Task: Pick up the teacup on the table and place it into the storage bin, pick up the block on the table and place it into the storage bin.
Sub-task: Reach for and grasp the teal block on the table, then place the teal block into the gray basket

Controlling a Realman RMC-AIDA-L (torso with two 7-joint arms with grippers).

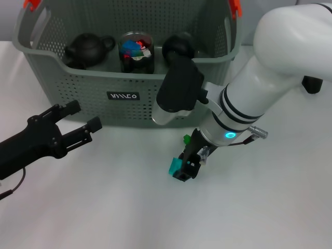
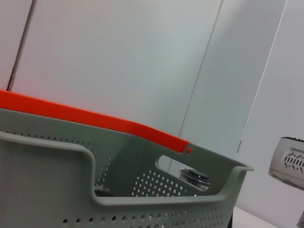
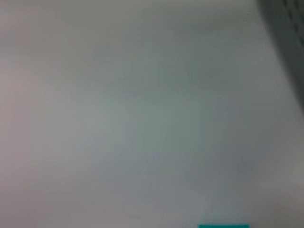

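The teal block (image 1: 175,166) is on the white table just in front of the storage bin (image 1: 78,85). My right gripper (image 1: 188,168) points down at the block, its black tip against the block's right side. A teal sliver of the block (image 3: 223,226) shows at the edge of the right wrist view. A dark round teacup (image 1: 178,45) sits inside the bin, partly hidden behind my right wrist. My left gripper (image 1: 83,116) hovers open and empty over the table at the left, in front of the bin. The left wrist view shows the bin's rim (image 2: 156,202) and orange clip (image 2: 95,118).
Inside the bin there are also a black teapot (image 1: 85,49) and a glass jar of coloured pieces (image 1: 136,52). The bin wall stands close behind both grippers. A dark object (image 1: 312,84) sits at the far right. White table (image 1: 104,207) stretches toward the front.
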